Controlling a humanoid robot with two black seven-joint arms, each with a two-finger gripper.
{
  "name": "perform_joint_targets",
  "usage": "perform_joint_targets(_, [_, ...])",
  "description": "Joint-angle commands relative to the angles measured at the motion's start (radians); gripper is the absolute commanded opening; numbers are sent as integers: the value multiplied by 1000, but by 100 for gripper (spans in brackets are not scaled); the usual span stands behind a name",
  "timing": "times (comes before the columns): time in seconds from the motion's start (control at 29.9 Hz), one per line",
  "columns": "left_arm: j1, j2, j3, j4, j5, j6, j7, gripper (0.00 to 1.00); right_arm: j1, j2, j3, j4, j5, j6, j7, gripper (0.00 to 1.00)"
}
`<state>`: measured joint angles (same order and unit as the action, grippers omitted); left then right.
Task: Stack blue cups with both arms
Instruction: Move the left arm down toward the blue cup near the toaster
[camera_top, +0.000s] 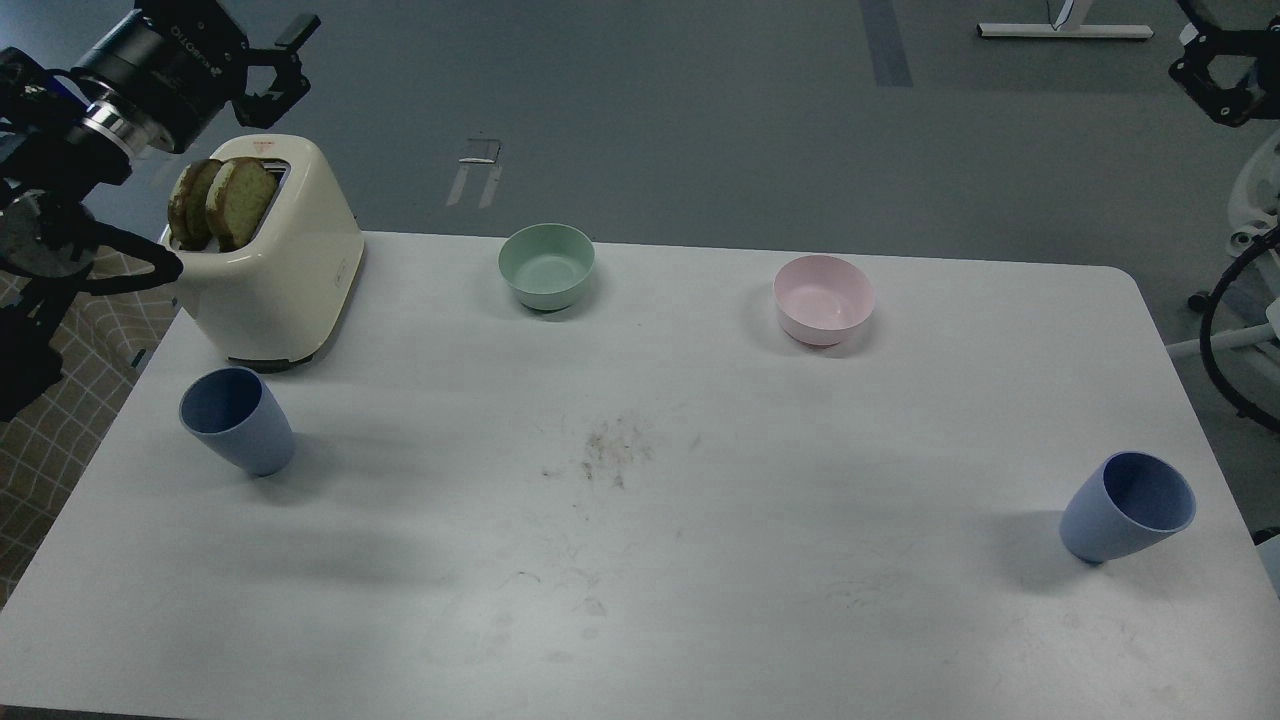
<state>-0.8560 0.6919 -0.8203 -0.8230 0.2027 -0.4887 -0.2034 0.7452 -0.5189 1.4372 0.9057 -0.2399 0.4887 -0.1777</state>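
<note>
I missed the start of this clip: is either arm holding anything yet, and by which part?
Nothing is held. The left gripper, jaws open, is above the toaster; both blue cups stand untouched on the table.

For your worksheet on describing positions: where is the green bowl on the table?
In the head view, the green bowl sits near the table's far edge, between the toaster on its left and the pink bowl.

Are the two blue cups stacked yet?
No, the left blue cup and the right blue cup stand apart at opposite table ends.
</note>
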Motion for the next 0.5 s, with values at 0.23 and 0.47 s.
perform_joint_targets(0.23, [-3,1,0,2,0,0,2,98,0,-6,-1,-1,-1,0,-2,100])
perform_joint_targets(0.47, [-5,-9,-48,38,-16,0,1,98,8,-12,3,2,4,0,-2,100])
